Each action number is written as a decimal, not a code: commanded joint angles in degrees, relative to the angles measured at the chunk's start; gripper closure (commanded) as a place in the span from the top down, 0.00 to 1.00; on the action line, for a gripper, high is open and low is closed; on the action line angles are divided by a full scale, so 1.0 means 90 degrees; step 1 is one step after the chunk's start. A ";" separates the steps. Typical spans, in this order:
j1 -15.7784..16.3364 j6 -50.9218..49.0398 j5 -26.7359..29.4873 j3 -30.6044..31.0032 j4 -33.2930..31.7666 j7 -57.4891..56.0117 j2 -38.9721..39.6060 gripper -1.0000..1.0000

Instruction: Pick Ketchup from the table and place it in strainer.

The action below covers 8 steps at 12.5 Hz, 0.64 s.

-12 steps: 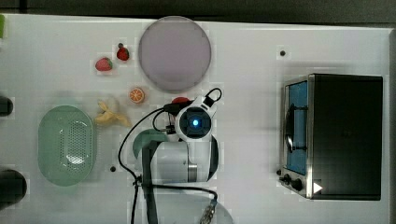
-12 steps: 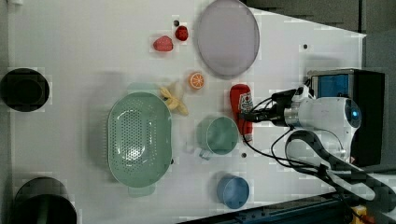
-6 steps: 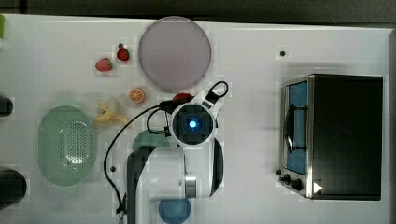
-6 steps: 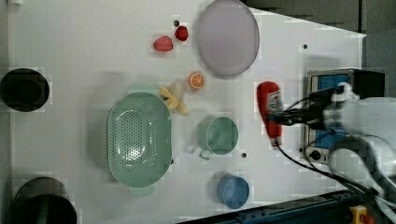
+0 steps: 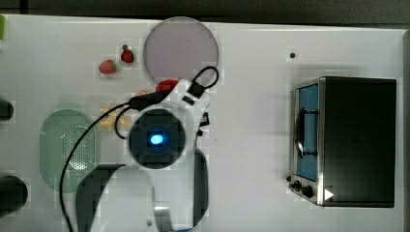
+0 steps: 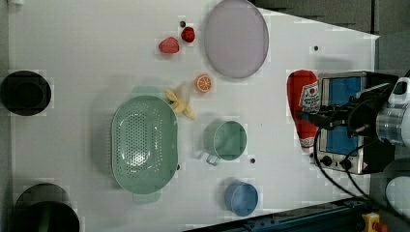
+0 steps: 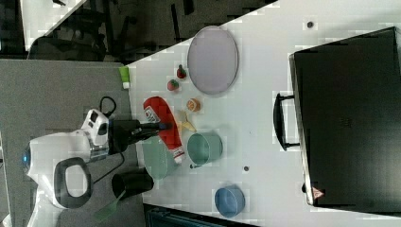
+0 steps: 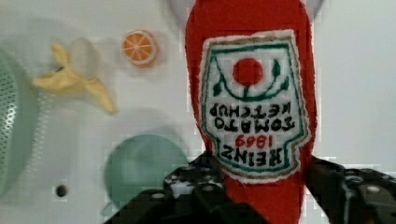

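A robot gripper [image 6: 316, 116] clamps a red ketchup bottle [image 6: 303, 107] and holds it lifted above the white table [image 6: 87, 58]. In the left view the bottle hangs at about three o'clock from the pale green strainer [image 6: 143, 141], well apart from it, with a green cup [image 6: 225, 140] between them. A banana [image 6: 180, 103] and an orange slice [image 6: 203, 83] lie near the strainer.
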 commanded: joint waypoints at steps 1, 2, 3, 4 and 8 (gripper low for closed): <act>0.0284 -0.0140 0.0146 0.0658 -0.0085 0.1446 0.0144 0.54; 0.0326 -0.0129 0.0183 0.0902 -0.0086 0.1998 0.0183 0.54; 0.0360 -0.0099 0.0234 0.1152 -0.0081 0.2479 0.0230 0.54; 0.0384 -0.0002 0.0255 0.1404 -0.0071 0.2896 0.0300 0.54; 0.0424 0.0894 0.0255 0.2266 0.0004 0.4233 0.0853 0.54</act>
